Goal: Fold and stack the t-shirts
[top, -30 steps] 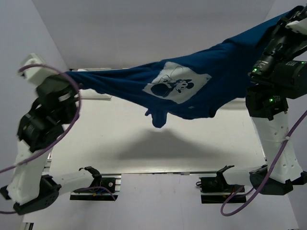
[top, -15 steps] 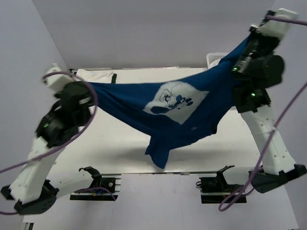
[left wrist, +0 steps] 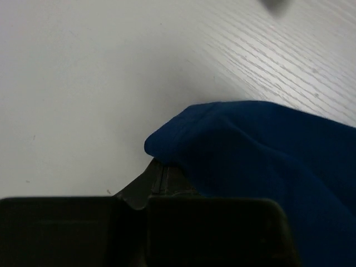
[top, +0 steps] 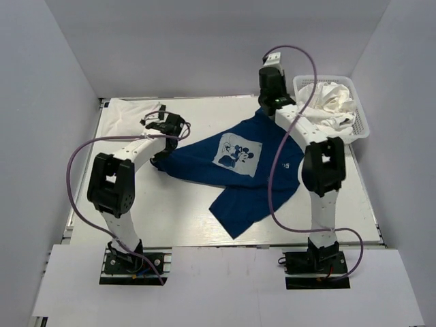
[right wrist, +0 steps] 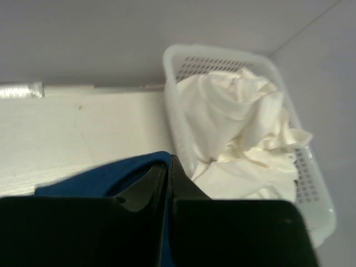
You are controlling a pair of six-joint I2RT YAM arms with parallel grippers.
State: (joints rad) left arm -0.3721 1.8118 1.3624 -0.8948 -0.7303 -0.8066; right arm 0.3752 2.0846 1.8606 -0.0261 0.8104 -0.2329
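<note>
Both jaws clamp blue t-shirt (top: 238, 184) corners.

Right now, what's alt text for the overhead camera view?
A blue t-shirt with a cartoon-mouse print lies on the white table, both arms' jaws shut on opposite edges. A basket of white shirts sits far right.

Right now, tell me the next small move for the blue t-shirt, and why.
Probably open both: the royal-blue cloth t-shirt lies print-up on the white table, with the left gripper and right gripper each shut on its edge, so releasing comes before folding.
</note>
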